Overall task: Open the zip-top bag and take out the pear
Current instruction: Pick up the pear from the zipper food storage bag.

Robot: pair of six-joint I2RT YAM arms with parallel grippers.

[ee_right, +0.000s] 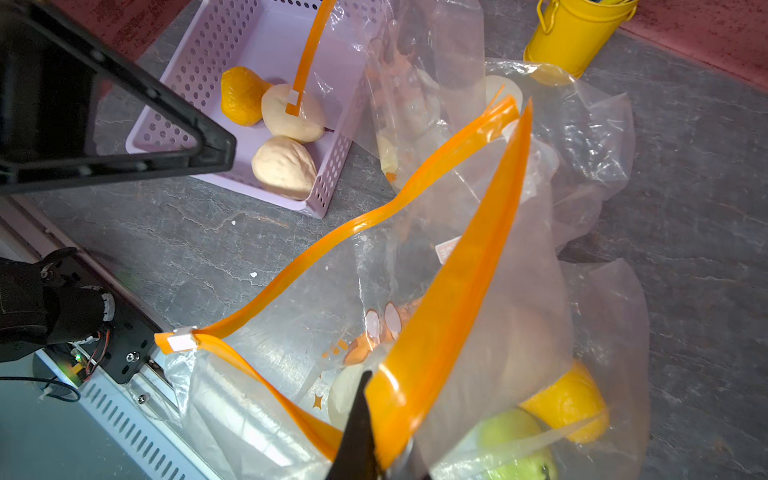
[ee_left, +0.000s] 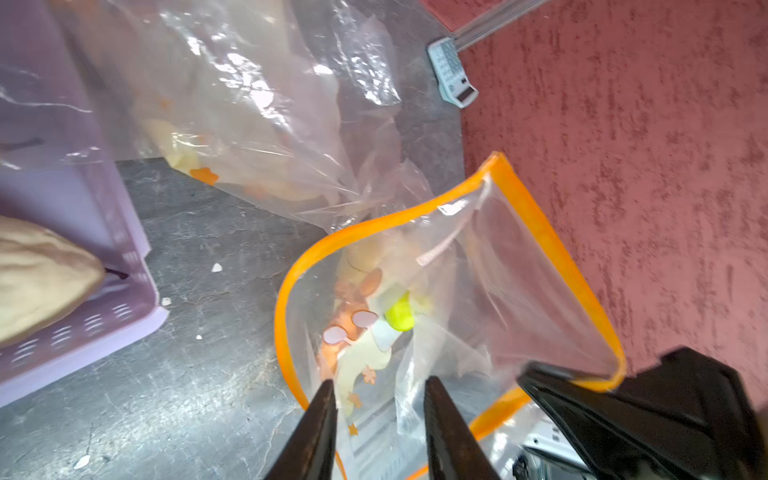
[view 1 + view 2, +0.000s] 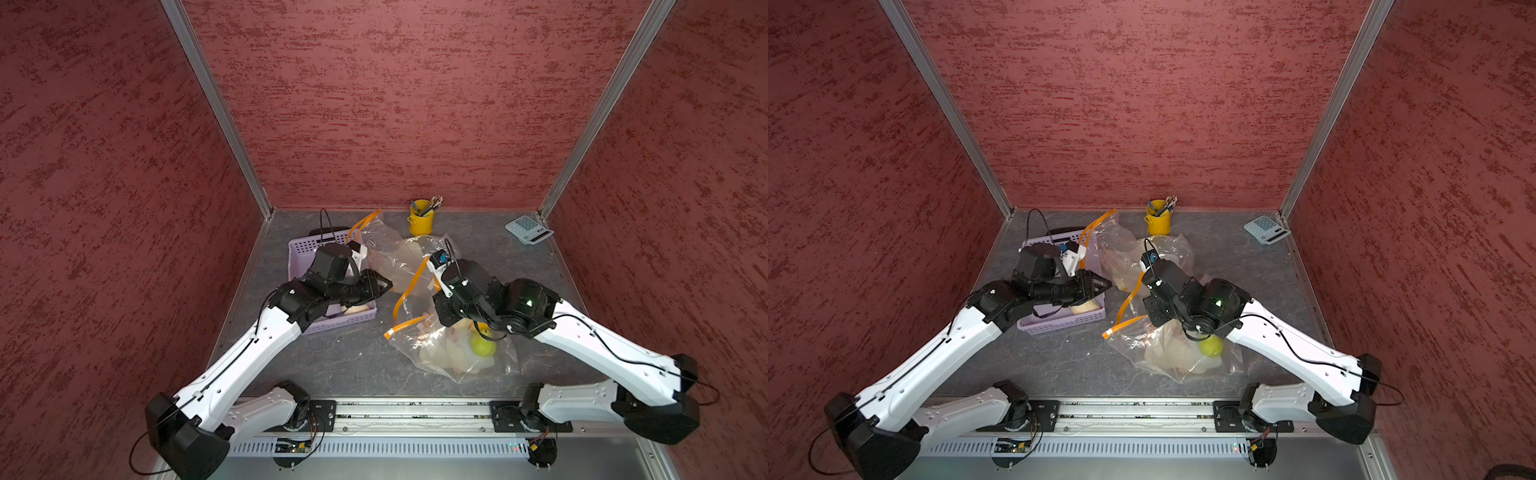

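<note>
My right fingers are clenched on the orange zip edge of the bag, lifting that side off the counter, while the other zip edge sags away, so the mouth gapes. My left fingers are parted and hold nothing. In both top views they hover over the basket's corner nearest the bag, pointed at the open mouth. The pear, which I take to be the green fruit though the plastic blurs it, lies deep inside the bag at its closed end, touching a yellow fruit, below my right wrist. The basket holds two pale fruits and an orange one. A second bag lies crumpled between the basket and the cup.
</note>
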